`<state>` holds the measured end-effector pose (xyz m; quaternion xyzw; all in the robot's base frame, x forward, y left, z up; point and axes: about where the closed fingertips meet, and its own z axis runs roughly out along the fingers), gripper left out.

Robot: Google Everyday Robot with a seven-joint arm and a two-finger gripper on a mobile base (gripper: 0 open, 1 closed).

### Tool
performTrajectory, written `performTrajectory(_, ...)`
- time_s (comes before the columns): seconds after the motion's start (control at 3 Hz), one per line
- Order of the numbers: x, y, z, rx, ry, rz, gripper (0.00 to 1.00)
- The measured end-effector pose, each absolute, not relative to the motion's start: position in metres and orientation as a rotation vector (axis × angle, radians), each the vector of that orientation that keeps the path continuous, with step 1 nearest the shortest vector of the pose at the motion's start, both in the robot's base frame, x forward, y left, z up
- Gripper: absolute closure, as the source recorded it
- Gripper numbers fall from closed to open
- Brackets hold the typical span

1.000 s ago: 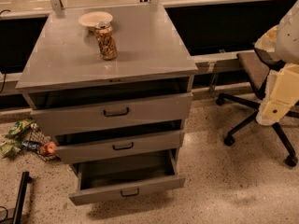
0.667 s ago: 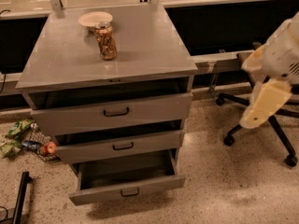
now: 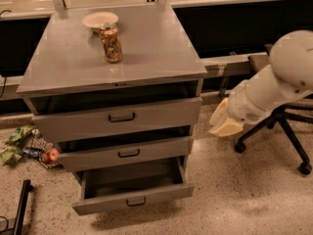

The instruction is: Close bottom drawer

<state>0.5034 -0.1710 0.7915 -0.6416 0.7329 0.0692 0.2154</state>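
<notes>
The bottom drawer (image 3: 161, 194) is the lowest of three grey cabinet drawers. It is pulled out the furthest and its inside looks empty. A small black pull handle (image 3: 136, 201) sits at the centre of its front panel. The two drawers above it also stand a little open. My gripper (image 3: 224, 123) is the cream-coloured end of my white arm (image 3: 274, 84). It hangs to the right of the cabinet at about the height of the middle drawer, apart from all the drawers.
A jar (image 3: 111, 43) and a white bowl (image 3: 100, 20) stand on the cabinet top (image 3: 146, 48). Litter and an apple (image 3: 51, 155) lie on the floor at the left. A black office chair base (image 3: 288, 131) stands behind my arm at the right.
My arm has swung in from the right edge, down and to the left, closer to the cabinet's right side. The drawers have not moved.
</notes>
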Motion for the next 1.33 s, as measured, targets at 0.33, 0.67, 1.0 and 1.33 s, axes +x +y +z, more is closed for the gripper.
performTrajectory(0.33, 0.513, -0.17, 0.783, -1.77, 2.012, 0.185, 0.87)
performTrajectory(0.67, 0.503, -0.165, 0.756, -1.724, 2.046, 0.279, 1.0)
performTrajectory(1.0, 0.499, -0.154, 0.681, -1.621, 2.088, 0.402, 1.0)
performTrajectory(1.33, 0.509, -0.141, 0.615, -1.571, 2.053, 0.436, 1.0)
